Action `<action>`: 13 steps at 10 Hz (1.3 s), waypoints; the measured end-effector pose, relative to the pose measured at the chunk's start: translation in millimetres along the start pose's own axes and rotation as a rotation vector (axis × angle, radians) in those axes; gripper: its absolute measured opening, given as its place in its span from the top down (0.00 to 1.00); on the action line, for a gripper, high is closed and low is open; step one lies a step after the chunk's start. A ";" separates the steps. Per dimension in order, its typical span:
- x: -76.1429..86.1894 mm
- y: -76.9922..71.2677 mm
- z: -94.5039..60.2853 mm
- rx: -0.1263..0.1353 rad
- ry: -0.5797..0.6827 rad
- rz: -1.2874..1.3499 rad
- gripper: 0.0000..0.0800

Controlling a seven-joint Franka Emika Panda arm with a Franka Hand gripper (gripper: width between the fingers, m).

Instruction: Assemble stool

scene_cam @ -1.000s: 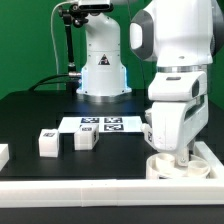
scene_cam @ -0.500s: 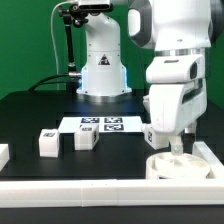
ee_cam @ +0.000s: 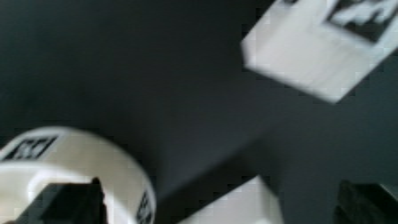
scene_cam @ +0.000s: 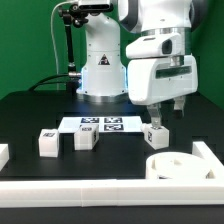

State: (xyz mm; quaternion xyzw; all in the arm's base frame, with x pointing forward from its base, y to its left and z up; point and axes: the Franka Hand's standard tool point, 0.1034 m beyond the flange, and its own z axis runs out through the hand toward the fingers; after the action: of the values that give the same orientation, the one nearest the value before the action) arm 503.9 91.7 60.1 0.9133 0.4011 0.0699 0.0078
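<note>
Front: white border rail runs across, cut off at both ends. Seat disc lies flat on the table just behind it, at the exterior view's right, tucked into the rail corner; its right edge is hard to separate from the rail. White piece at the left edge is cropped, can't identify. Further back: first leg, second leg beside it, third leg apart, just beyond the disc. Marker board behind them. Arm is raised, wrist down, top cut off. Gripper is open and empty, one finger above the disc's edge. Wrist view is blurred: fingers wide apart, disc and one tagged leg visible
</note>
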 end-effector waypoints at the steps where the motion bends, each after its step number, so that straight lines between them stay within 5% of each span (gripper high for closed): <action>1: 0.5 1.1 -0.1 0.000 -0.001 0.000 0.19; 5: 0.0 1.2 0.4 0.003 0.000 0.105 0.19; 10: -16.9 1.7 6.2 0.039 -0.019 0.660 0.19; 13: -18.2 -3.7 8.2 0.057 -0.061 0.657 0.19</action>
State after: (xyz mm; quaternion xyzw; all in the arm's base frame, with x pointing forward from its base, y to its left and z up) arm 490.1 81.2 49.5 0.9954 0.0863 0.0303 -0.0287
